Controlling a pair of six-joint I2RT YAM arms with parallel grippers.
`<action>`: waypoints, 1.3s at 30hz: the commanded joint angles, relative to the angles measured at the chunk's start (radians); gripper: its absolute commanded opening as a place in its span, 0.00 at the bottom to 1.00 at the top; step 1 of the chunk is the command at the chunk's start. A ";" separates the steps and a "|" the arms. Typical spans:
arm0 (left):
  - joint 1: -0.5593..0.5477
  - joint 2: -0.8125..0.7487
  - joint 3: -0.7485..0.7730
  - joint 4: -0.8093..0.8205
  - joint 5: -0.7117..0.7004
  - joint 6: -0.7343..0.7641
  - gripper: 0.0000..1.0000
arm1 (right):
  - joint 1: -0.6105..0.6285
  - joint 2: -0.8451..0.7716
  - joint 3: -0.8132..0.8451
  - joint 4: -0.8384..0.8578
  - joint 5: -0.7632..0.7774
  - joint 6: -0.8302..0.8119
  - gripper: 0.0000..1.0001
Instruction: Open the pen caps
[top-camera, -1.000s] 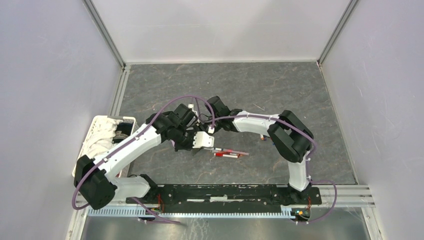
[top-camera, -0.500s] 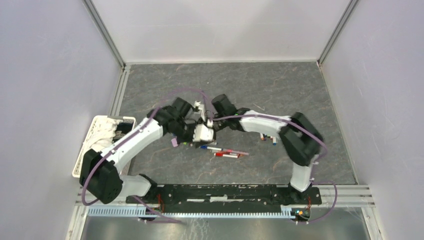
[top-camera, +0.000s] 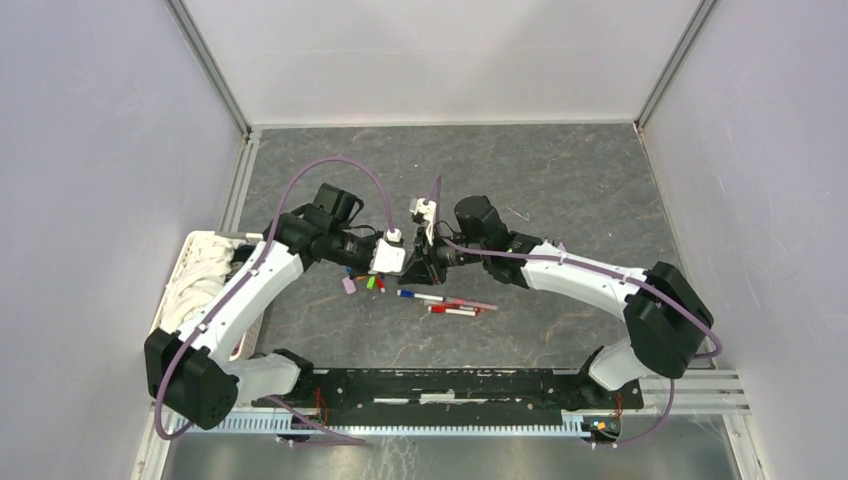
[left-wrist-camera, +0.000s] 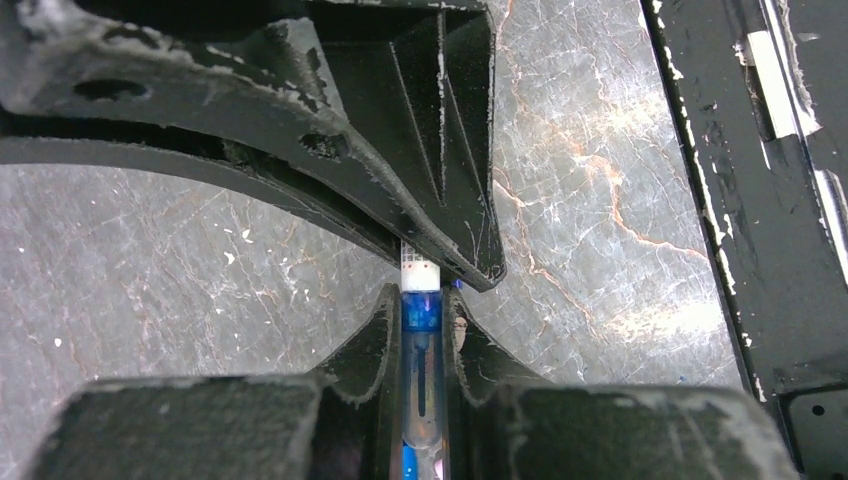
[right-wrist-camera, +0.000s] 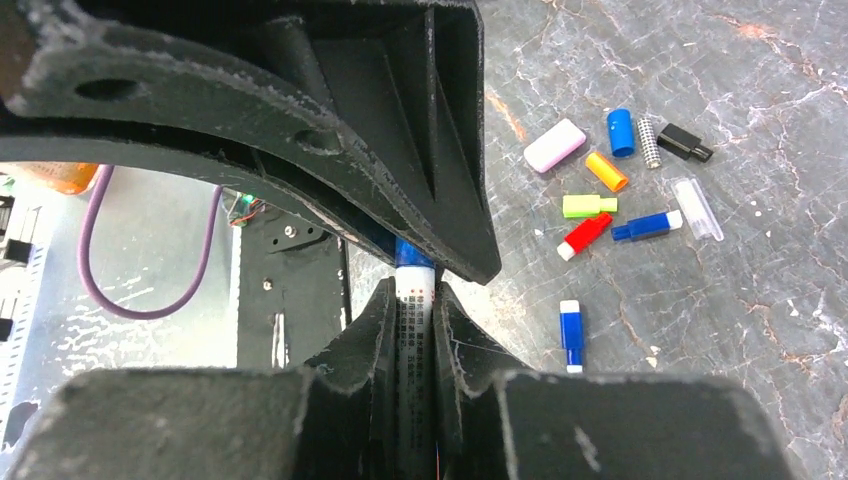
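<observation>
Firmly, my left jaws clamp the blue cap (left-wrist-camera: 421, 312) of a pen (right-wrist-camera: 415, 330), while my right jaws pinch its white barrel. Loose caps (right-wrist-camera: 606, 171) lie on the tabletop (right-wrist-camera: 760, 300).

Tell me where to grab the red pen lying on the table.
Mid-barrel, from straight above, jaws across its width: the red pen lies flat, running left to right. It is probably tight at the back, where another pen lies close beside it.

The pen (right-wrist-camera: 413, 300) is white and blue, pen caps (right-wrist-camera: 606, 171) lilac, blue, orange, green, red, black, table (right-wrist-camera: 760, 330) veined grey.
</observation>
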 joint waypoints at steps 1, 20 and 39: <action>0.063 -0.094 -0.036 -0.116 -0.378 -0.001 0.02 | -0.069 -0.062 -0.101 -0.438 -0.074 -0.035 0.00; -0.002 -0.108 -0.023 -0.163 -0.408 0.018 0.02 | -0.120 -0.091 -0.110 -0.495 -0.122 -0.024 0.20; -0.037 0.105 -0.148 0.289 -0.423 -0.320 0.09 | -0.066 -0.178 -0.206 -0.503 0.178 -0.087 0.38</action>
